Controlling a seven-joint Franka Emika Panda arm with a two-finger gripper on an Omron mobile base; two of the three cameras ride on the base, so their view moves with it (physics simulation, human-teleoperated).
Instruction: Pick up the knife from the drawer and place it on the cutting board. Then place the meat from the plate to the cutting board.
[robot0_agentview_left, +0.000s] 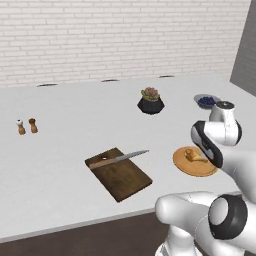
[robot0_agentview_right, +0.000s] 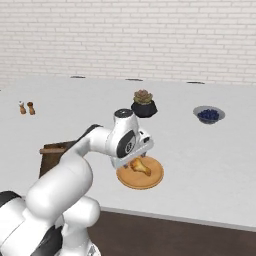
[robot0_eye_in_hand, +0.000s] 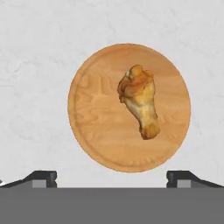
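No legible writing or brand appears on any item. The tool (robot0_eye_in_hand: 112, 177) hangs with its jaws spread wide and empty above a round, grained wooden plate (robot0_eye_in_hand: 92, 131) on the white marbled bench (robot0_agentview_left: 55, 165), where the lumpy orange-tan meat (robot0_eye_in_hand: 140, 104) lies. The knife (robot0_agentview_left: 120, 158), steel-bladed and wooden-handled, lies across the dark rectangular cutting board (robot0_agentview_left: 122, 180).
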